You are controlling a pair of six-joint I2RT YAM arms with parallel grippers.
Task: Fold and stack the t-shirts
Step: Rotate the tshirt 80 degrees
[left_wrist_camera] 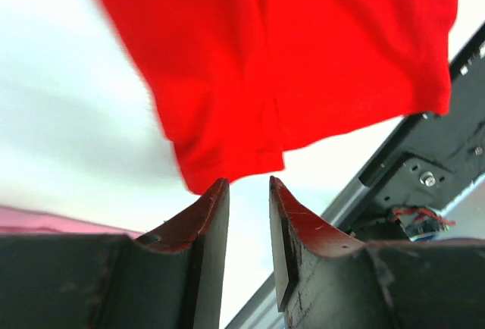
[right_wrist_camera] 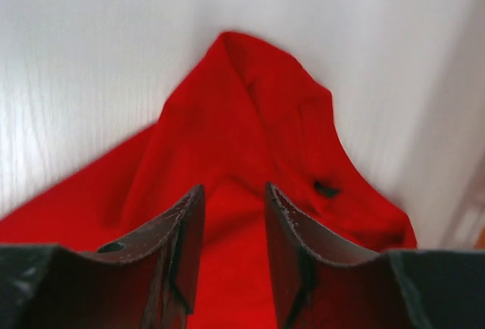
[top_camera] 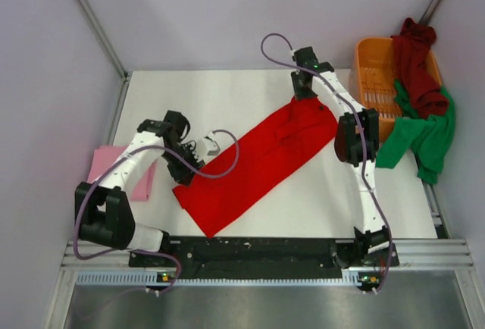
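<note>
"Top external gave me the red t-shirt [top_camera: 258, 164] lying as a long folded band slantwise across the surface [top_camera: 227, 101], from near-left to far-right. How did you reckon it would handle?"

"Light and limp, I judged. It would sag and drag rather than slide as one piece. My left end effector [left_wrist_camera: 248, 185] was closing just short of the near corner, with nothing between its fingers. My right end effector [right_wrist_camera: 233, 189] hung open over the bunched far end."

"Where would you have pinched?"

"At the corners, through both layers, since a single layer would likely have peeled the fold apart. The pink t-shirt [top_camera: 102, 168] lay flat at the left. The maroon t-shirt [top_camera: 415, 64] and the green t-shirt [top_camera: 424, 136] hung over the orange basket [top_camera: 373, 79]."
</note>
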